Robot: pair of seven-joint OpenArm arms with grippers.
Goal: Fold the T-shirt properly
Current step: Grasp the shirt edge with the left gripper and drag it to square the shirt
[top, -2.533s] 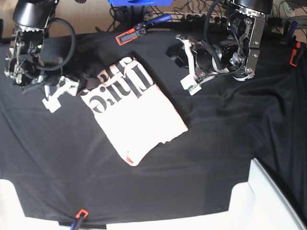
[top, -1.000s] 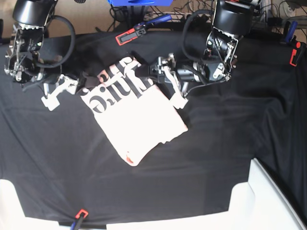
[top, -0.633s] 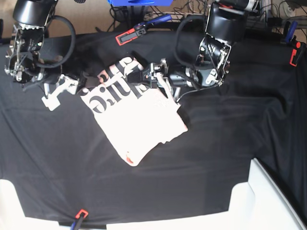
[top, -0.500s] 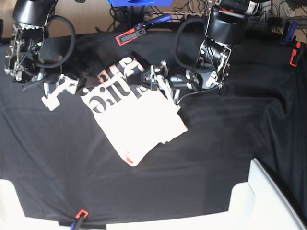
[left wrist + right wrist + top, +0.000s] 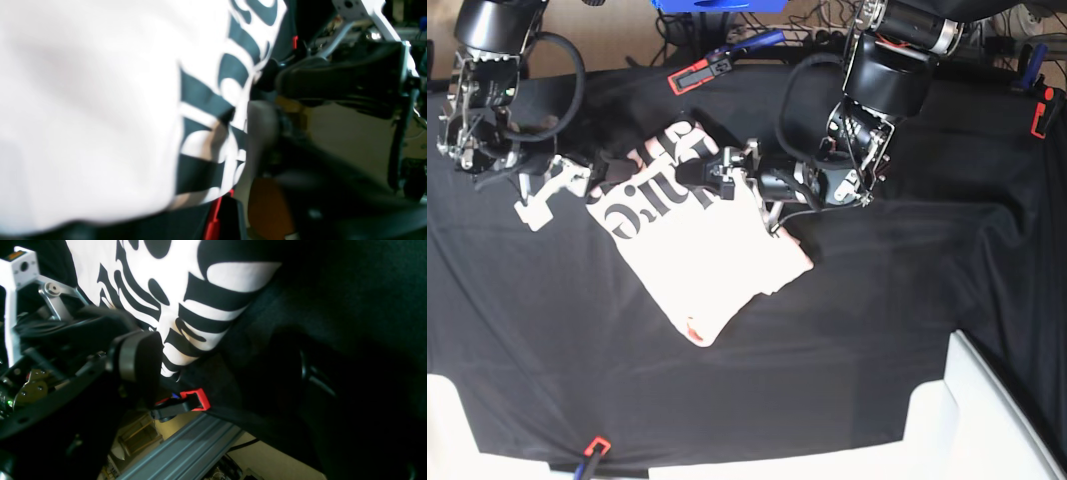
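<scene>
The T-shirt (image 5: 697, 250) lies folded on the black cloth, pale pink, with black lettering along its upper left part. My left gripper (image 5: 719, 180) reaches in from the right and rests on the shirt's upper edge. In the left wrist view the T-shirt (image 5: 100, 100) fills the left side, and one grey finger (image 5: 263, 133) presses at its lettered edge. The other finger is hidden, so the grip is unclear. My right gripper (image 5: 592, 172) stands open just left of the shirt's upper left corner. In the right wrist view its pad (image 5: 136, 363) sits beside the lettered corner (image 5: 186, 306).
A black cloth (image 5: 877, 300) covers the table. Red clamps hold it at the top (image 5: 692, 75), at the right edge (image 5: 1045, 110) and at the bottom left (image 5: 597, 445). A white box (image 5: 987, 420) stands at the bottom right. Cables and a blue object (image 5: 717, 5) lie behind the table.
My left arm has pushed further left over the shirt's top edge and its jaws have widened. The shirt's upper part has shifted left and bunched. The right arm has not moved.
</scene>
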